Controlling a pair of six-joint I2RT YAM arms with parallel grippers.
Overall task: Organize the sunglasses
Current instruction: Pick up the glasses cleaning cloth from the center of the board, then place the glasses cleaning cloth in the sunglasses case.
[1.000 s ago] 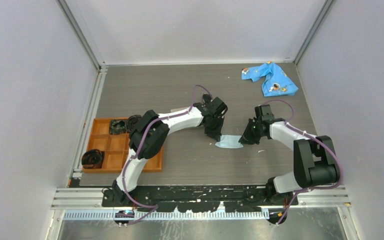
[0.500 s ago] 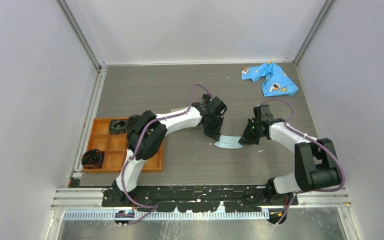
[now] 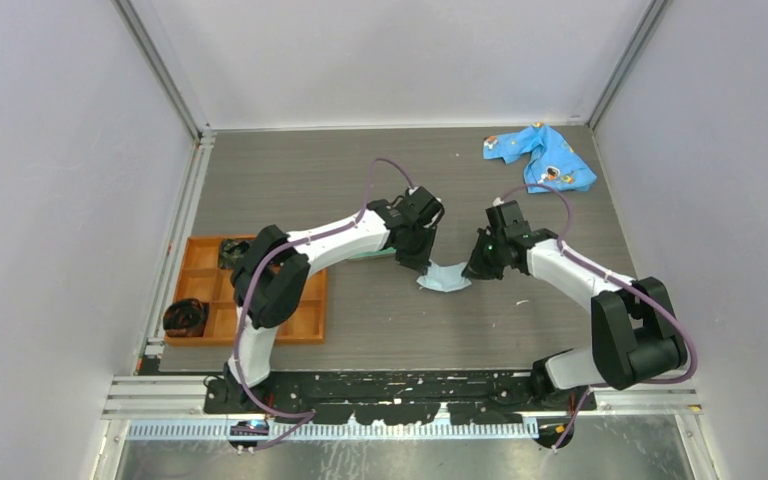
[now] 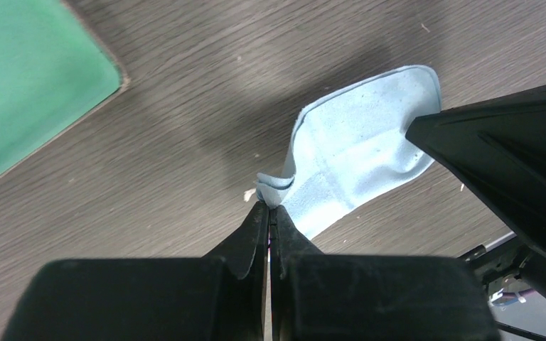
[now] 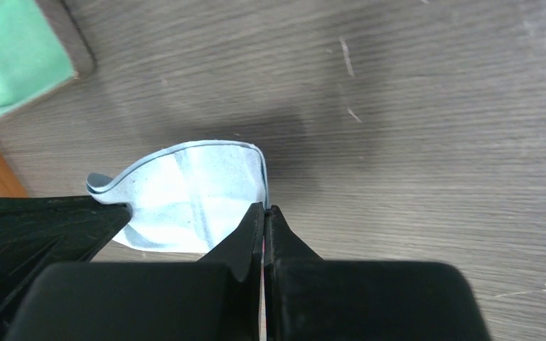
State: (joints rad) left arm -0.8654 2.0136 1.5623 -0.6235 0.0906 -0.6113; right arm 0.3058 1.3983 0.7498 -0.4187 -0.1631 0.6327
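Top external view is showing the left gripper (image 3: 426,270) and the right gripper (image 3: 471,271) meeting near the middle of the counter (image 3: 310,180), each gripping one end of a small light blue cloth (image 3: 444,281). Left wrist view is showing the left jaws clenched on a folded corner of that cloth, which is sagging down between the two grippers. Right wrist view is showing the right jaws pinched tight on the opposite edge. A green-lined case (image 4: 28,78) is lying near the cloth, toward the left edge. An orange tray (image 3: 305,322) is sitting by the near-left corner, and a patterned blue cloth (image 3: 545,160) is lying by the far-right corner. The sunglasses are not showing clearly in any view, so where they are lying cannot be told.
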